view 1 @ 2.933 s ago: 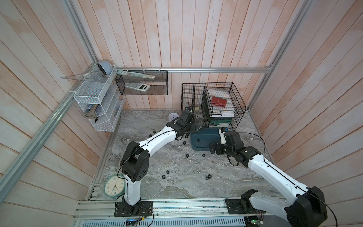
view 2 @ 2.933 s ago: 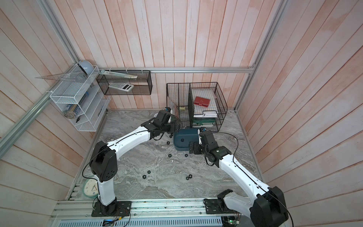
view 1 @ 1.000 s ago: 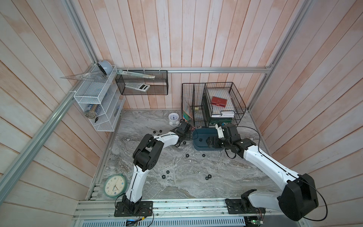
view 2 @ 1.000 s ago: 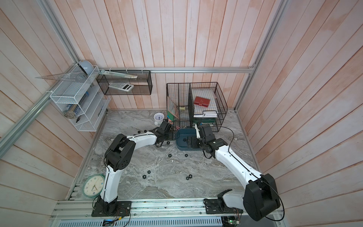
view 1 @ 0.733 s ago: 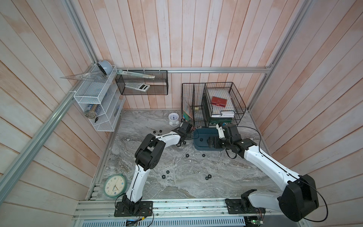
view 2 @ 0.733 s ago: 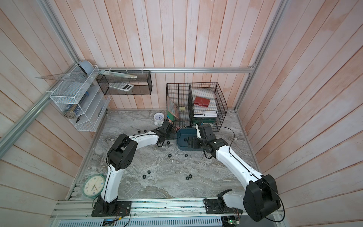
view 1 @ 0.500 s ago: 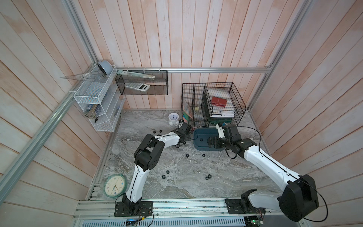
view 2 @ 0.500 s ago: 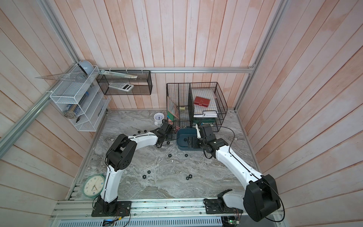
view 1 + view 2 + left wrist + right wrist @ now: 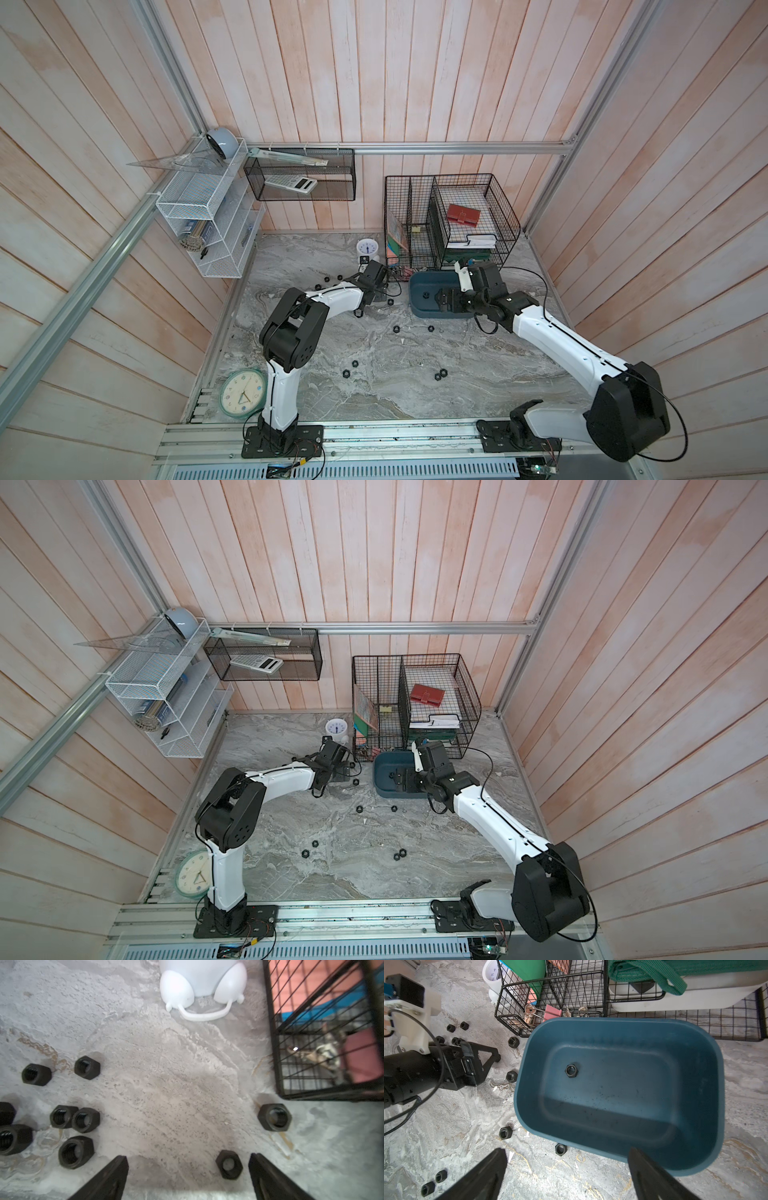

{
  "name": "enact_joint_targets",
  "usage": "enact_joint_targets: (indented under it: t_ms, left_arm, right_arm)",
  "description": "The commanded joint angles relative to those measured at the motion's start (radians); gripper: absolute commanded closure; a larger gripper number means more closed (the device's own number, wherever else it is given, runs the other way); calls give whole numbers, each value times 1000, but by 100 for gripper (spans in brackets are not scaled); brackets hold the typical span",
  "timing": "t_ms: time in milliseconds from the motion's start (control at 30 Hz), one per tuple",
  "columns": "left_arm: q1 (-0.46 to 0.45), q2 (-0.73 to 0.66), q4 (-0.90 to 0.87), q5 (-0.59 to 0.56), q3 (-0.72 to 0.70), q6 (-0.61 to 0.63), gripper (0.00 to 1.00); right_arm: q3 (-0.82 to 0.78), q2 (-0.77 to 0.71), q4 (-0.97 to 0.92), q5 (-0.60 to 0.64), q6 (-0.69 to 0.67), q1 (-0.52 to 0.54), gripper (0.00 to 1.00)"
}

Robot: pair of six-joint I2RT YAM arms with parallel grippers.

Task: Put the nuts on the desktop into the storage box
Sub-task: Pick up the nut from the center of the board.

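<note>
Nuts point(image 9: 229, 1164), black, hexagonal, threaded, lying on veined grey desktop point(image 9: 166, 1095); one sitting in smooth teal storage box point(image 9: 623, 1088); left gripper point(image 9: 187, 1159), right gripper point(image 9: 566, 1149) gaping, empty.

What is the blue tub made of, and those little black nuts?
The storage box looks like moulded plastic: smooth, matte teal, rounded corners. The nuts seem to be metal, probably steel, with a dull black finish: crisp six-sided edges and threads inside the holes.

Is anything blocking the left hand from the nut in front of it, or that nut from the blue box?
Nothing visible. The left hand is open, and the nut lies on the desktop between its jaws. The storage box sits close beside it; only its own wall must be cleared.
</note>
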Motion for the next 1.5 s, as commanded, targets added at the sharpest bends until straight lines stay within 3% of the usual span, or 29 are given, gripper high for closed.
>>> enact_joint_targets:
  t_ms: [0,133,233,600,800,1167,1467]
  left_arm:
    - [7,-46,23,91,-3,0,5]
    - [12,-29,58,196,24,14,12]
    - [13,5,60,245,59,29,24]
    - [18,99,51,292,135,91,38]
    - [18,137,57,288,160,157,44]
    - [6,203,24,228,225,242,45]
    - [-1,213,15,219,232,250,64]
  right_arm:
    - [18,11,10,-20,8,-4,2]
    - [15,5,9,-17,7,-4,2]
    - [14,0,4,-12,5,-5,2]
    - [12,-13,-11,4,0,-5,2]
    - [18,-8,-16,2,-2,-4,2]
    - [30,-9,-42,14,-13,-4,2]
    - [34,-5,-46,20,-14,-4,2]
